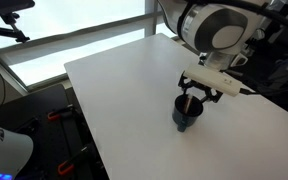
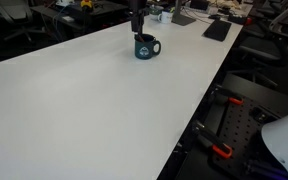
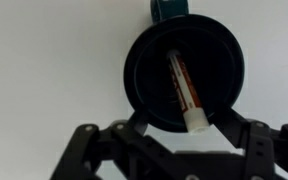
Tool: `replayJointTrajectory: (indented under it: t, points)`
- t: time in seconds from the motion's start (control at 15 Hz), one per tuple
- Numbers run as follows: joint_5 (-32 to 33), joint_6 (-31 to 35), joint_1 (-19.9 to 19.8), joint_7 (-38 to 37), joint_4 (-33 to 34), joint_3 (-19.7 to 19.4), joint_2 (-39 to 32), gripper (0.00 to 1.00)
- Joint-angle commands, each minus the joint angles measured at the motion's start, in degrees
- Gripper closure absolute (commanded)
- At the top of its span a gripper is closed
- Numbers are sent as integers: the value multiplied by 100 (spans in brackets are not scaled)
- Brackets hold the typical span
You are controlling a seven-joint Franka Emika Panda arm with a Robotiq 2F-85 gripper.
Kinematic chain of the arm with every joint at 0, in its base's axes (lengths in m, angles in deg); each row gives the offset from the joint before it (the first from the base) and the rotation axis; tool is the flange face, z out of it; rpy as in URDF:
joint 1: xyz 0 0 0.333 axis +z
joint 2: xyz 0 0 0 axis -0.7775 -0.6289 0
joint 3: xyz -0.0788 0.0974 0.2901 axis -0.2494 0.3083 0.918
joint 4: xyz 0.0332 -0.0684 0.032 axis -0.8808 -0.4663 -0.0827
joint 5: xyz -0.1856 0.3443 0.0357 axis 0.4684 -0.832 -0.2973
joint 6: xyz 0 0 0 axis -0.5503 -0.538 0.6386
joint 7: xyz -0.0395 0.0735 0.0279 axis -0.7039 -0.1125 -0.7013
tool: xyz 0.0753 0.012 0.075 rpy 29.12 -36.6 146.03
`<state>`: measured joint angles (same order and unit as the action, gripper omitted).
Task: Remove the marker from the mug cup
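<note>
The dark mug cup (image 3: 149,70) stands on the white table; it also shows in both exterior views (image 1: 186,116) (image 2: 146,47). The marker (image 3: 184,85) leans inside it, orange-brown with a white end resting on the near rim. In an exterior view the marker (image 1: 188,101) sticks up out of the mug. My gripper (image 3: 184,132) hangs directly above the mug, open, with a finger on each side of the marker's white end and not touching it. It also shows in both exterior views (image 1: 198,93) (image 2: 137,24).
The white table (image 1: 114,90) (image 2: 84,100) has edges close on several sides. A dark flat object (image 2: 216,30) and clutter lie at its far end. Black equipment with red handles (image 2: 222,152) stands beside the table.
</note>
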<state>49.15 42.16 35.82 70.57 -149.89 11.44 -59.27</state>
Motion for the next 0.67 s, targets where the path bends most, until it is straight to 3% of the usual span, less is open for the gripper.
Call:
replayJointTrajectory:
  t: [0.0,0.2,0.27,0.33,0.4,0.6]
  points:
    - [106,103,47,-87,148,-53,-167,47]
    - [105,16,67,-114,204,-48,-125,34]
    - [104,10,66,-110,204,-46,-109,39]
    - [95,8,62,-104,204,-39,-95,60]
    - [93,9,61,-102,205,-37,-85,60]
    - [56,-20,46,-89,247,-17,-71,84]
